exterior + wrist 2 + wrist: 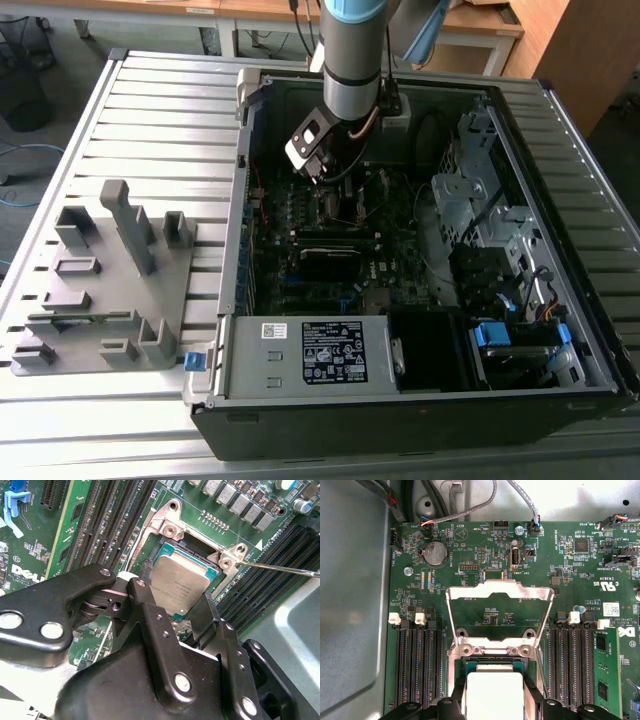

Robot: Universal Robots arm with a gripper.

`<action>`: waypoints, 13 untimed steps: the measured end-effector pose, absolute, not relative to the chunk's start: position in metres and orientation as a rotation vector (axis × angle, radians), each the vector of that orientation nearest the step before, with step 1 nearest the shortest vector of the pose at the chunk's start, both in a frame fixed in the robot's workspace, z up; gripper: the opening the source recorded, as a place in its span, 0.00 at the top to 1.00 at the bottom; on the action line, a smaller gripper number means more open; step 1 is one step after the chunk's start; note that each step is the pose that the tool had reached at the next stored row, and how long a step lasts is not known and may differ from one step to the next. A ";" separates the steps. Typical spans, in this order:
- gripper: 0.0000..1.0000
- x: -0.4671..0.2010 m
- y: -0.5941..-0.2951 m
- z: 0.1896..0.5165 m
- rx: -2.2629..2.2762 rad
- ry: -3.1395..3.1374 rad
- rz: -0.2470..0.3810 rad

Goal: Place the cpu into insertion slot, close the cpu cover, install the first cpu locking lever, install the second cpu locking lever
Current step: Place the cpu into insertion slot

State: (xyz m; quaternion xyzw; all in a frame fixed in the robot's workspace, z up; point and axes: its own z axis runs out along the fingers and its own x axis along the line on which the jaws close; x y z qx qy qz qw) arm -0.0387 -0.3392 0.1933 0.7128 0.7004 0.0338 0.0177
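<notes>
Gripper (172, 600), closed on opposite edges of the cpu (180, 577), holds it squarely over the insertion slot (176, 544), the cpu cover (465, 592) standing open just beyond.

Robotics lab: slatted metal bench (150, 110), opened computer case (400, 420), wooden desks (485, 22) behind.

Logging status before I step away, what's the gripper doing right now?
Gripper: jaws closed on the cpu, at the insertion slot; cpu cover stands open.
</notes>
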 end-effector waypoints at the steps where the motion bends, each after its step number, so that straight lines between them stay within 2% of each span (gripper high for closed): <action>1: 0.46 -0.039 -0.339 0.194 2.215 2.176 0.105; 13: 0.46 -0.039 -0.339 0.195 2.242 2.145 0.102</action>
